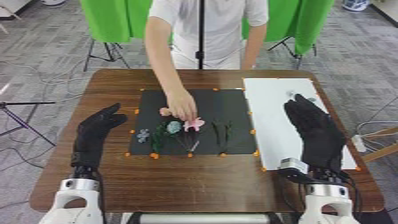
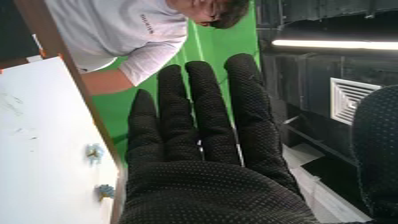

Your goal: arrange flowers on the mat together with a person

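1. Right hand: is holding nothing; its fingers are standing straight, pointing toward the table's far side.
2. First blue flower and second blue flower: are lying on the white sheet, near the right hand's fingertips, toward the far end; their long axes are too indistinct to tell.
3. Left hand: is hovering empty, loosely open, beside the black mat, well apart from both flowers; the right hand is clearly the nearer.
4. Person's hand: is touching or nearly touching the pink flower on the mat, probably adjusting it.
5. Edges and room: the sheet is bordering the mat's right side; a bare strip is separating the blue flowers from the mat, whose far right corner is offering space, though a leftward carry is risking the person's arm.
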